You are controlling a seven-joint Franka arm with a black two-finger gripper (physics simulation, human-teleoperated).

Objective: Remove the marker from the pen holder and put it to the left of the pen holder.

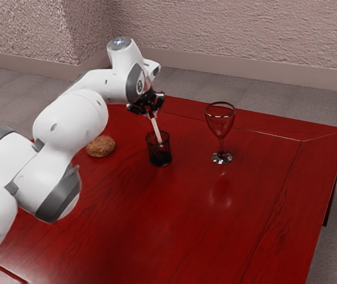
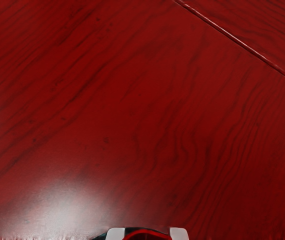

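Note:
My gripper (image 1: 147, 110) is over the pen holder, pointing down, its fingers apart around the upper end of the marker. The white marker (image 1: 156, 129) leans slightly, its top between the fingers and its lower part inside the dark pen holder (image 1: 159, 155), which stands upright on the table. In the wrist view two pale fingertips of the gripper (image 2: 147, 234) stand apart at the lower edge, with a curved red and dark shape between them. Whether either finger touches the marker is hidden.
A brown, rounded bread-like item (image 1: 101, 146) lies on the red table (image 1: 216, 219), on the exterior view's left of the holder. A clear stemmed glass (image 1: 220, 121) stands on the exterior view's right. A seam crosses the tabletop (image 2: 132, 110) in the wrist view.

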